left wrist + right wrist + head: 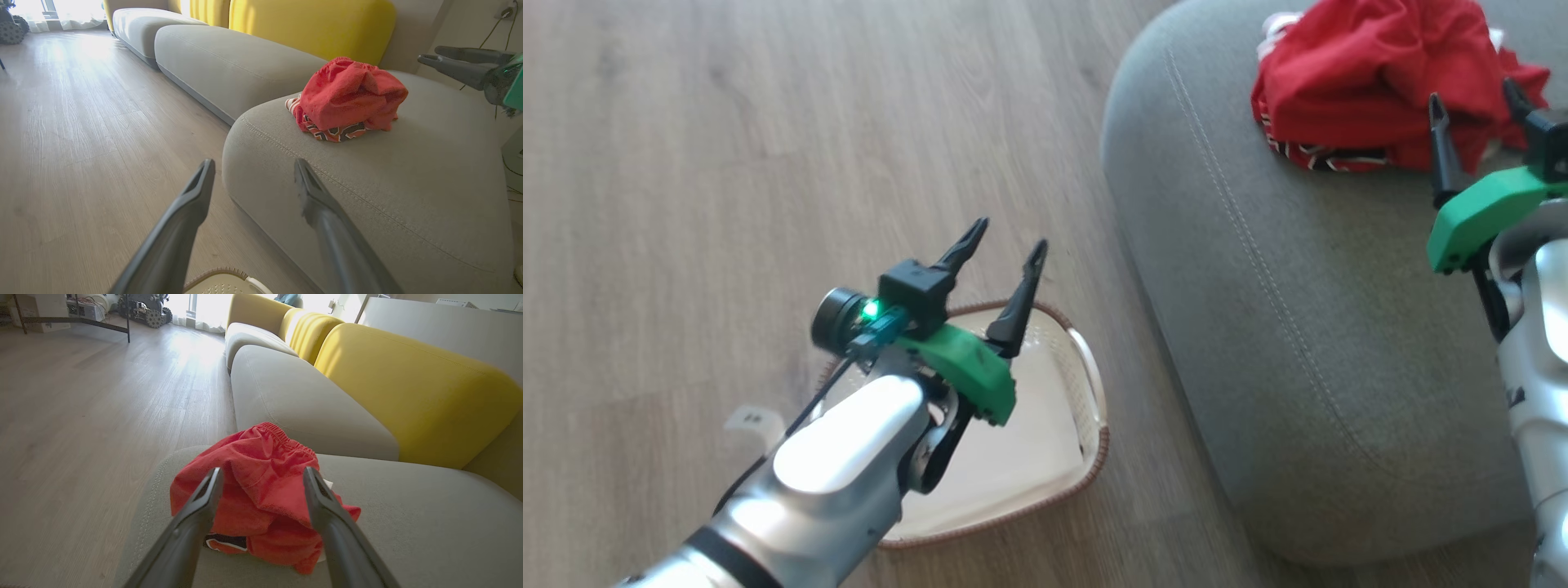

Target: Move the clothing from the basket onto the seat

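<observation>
Red clothing (261,486) on grey seat (408,526)

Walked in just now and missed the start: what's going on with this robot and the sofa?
A two-armed robot is moving laundry from a sofa to a basket. The red clothing, shorts bunched over a striped-trim jersey, lies heaped on the grey seat cushion. Both tools are open and empty: the right tool hangs near the heap, the left tool above the basket on the wooden floor. What shows of the basket's inside is bare.

Head view looks steeply down; both wrist views face low across the seat (367,183), sharing the clothing (261,486).
</observation>
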{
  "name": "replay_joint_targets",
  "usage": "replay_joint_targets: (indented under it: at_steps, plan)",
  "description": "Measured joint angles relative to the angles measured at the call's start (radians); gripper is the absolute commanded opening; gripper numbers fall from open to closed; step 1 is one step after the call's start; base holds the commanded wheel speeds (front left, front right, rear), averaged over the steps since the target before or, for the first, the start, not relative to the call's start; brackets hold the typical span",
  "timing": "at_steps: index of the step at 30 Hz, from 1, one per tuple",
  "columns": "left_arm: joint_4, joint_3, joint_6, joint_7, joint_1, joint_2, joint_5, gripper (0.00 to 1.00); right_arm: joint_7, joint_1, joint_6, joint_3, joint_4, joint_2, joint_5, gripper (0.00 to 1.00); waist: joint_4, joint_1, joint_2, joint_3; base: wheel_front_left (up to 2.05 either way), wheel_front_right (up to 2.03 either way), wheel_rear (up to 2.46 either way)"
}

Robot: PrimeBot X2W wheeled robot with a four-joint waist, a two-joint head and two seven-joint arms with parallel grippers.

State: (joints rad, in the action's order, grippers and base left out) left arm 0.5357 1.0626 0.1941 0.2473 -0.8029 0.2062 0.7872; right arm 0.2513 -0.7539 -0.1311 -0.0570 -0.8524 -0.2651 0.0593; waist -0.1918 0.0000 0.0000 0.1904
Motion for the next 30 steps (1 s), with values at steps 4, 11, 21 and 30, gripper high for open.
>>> replay_joint_targets:
  at_steps: [4, 11, 21, 30]
  plan:
    - [-0.004, -0.055, 0.011, 0.002, 0.063, 0.020, 0.004, 1.00, 0.000, 0.035, 0.000, 0.014, 0.012, 0.016, -0.025, 1.00, 0.037, 0.0000, 0.0000, -0.041, 0.00, 0.00, 0.00]
    - [-0.058, -0.155, 0.055, 0.002, 0.209, 0.077, -0.024, 1.00, 0.001, 0.103, 0.000, 0.047, 0.070, 0.067, -0.063, 1.00, 0.109, 0.0000, 0.0000, -0.111, 0.00, 0.00, 0.00]
    - [-0.149, -0.291, 0.107, 0.002, 0.439, 0.160, -0.053, 1.00, -0.005, 0.324, 0.000, 0.086, 0.212, 0.158, -0.114, 1.00, 0.196, 0.0000, 0.0000, -0.200, 0.00, 0.00, 0.00]
    - [-0.286, -0.419, 0.168, 0.002, 0.621, 0.220, -0.081, 1.00, -0.041, 0.506, 0.000, 0.072, 0.400, 0.203, -0.118, 1.00, 0.234, 0.0000, 0.0000, -0.229, 0.00, 0.00, 0.00]
